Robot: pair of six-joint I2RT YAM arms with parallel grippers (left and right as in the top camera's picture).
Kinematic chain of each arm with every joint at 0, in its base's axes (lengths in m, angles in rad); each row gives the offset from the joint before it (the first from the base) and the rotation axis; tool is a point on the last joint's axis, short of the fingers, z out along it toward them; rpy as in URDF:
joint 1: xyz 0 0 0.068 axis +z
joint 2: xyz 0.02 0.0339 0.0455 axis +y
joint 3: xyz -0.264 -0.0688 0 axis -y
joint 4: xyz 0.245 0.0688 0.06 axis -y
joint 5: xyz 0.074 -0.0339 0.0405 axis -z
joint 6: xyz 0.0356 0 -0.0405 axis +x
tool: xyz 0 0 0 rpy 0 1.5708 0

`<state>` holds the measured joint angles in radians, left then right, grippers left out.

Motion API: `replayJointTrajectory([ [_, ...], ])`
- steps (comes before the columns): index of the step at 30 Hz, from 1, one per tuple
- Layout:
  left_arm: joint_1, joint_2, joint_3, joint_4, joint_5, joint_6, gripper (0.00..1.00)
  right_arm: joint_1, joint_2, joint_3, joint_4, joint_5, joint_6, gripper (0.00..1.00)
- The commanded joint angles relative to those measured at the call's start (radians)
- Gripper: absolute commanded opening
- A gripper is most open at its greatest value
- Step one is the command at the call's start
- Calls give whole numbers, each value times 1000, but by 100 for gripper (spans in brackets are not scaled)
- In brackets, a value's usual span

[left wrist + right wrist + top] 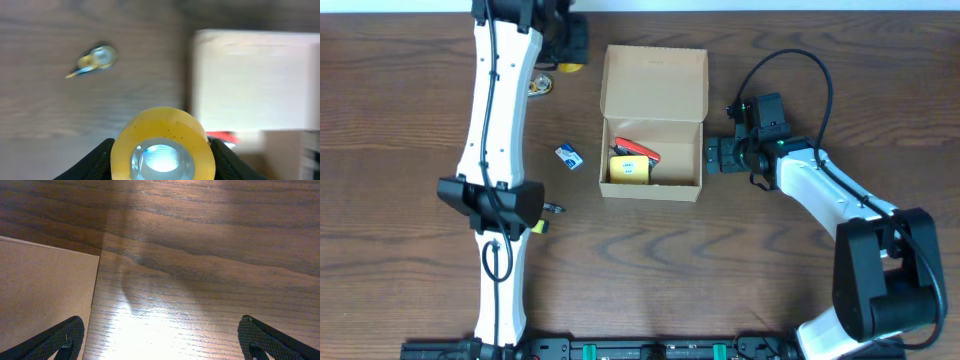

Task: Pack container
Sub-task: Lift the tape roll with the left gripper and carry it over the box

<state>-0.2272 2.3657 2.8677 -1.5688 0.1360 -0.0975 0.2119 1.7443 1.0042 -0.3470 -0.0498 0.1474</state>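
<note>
The container (653, 80) sits mid-table toward the far edge with its lid flap open, and bare table (720, 270) lies wide on its near side. The right hand (713, 156) hovers just beside its right wall, fingers spread. The left hand (162, 161), blurred and partly cut off, pinches a yellow tape roll (160, 132). Inside the container lie a red item (637, 150) and a yellow item (628, 168).

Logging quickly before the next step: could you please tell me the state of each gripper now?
Left gripper: shut on the round yellow tape roll.
Right gripper: open, empty.
</note>
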Motion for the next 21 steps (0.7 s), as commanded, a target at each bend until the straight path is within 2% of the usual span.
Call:
replayJointTrajectory([
  [1, 1, -6, 29, -8, 173, -14, 6, -1, 9, -2, -1, 0, -14, 99],
  [3, -8, -5, 21, -3, 166, -69, 6, -1, 9, -2, -1, 0, -14, 99],
  [8, -61, -5, -3, 26, 78, -49, 6, -1, 9, -2, -1, 0, -14, 99],
  [15, -101, -4, -6, 26, 80, 117, 6, -1, 9, -2, -1, 0, -14, 99],
  [21, -129, 3, -10, 2, 129, 360, 6, -1, 9, -2, -1, 0, -14, 99],
])
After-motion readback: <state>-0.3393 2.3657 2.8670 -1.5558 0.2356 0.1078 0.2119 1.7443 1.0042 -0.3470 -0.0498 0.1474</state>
